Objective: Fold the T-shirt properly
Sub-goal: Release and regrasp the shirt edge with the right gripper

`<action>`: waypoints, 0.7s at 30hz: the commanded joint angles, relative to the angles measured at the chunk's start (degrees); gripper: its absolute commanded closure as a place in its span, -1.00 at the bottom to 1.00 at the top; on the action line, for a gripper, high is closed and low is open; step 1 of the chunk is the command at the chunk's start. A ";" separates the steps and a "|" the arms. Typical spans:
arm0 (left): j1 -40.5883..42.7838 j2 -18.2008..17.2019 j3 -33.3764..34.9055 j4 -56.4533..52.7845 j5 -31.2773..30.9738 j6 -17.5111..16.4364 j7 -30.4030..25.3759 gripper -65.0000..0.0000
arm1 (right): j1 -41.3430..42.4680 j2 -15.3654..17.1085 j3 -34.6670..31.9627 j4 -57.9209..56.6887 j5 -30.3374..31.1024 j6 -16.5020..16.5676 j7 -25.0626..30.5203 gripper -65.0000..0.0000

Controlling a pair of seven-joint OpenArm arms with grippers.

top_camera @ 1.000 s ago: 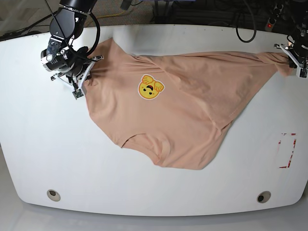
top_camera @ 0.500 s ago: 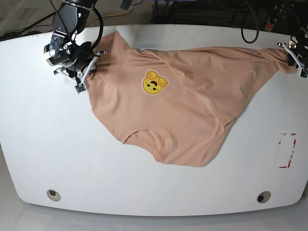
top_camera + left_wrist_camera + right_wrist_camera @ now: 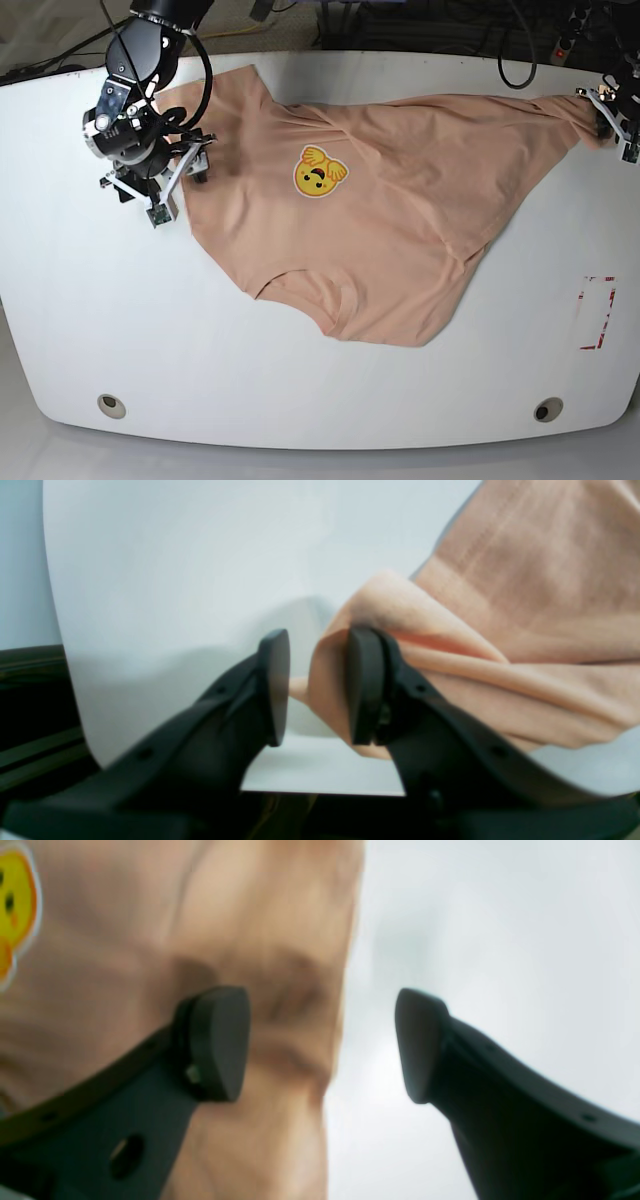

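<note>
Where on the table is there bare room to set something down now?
In the base view, the table is bare from the T-shirt's neckline to the near edge, and along both sides, towards the two near corner holes. A strip also runs behind the shirt. It is crowded at the far corners, where the left gripper and right gripper work.

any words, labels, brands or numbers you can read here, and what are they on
No word, brand or number can be read in any of the views.
The T-shirt: only a yellow cartoon-face print, with no lettering that I can make out.
The white table: red marks near its right side in the base view, too small and broken to read as text.
</note>
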 commanded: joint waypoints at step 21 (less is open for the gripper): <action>0.07 4.21 -0.77 1.19 5.02 0.34 -0.91 0.99 | 30.42 5.11 -7.72 -39.10 -0.25 -0.10 11.74 -0.33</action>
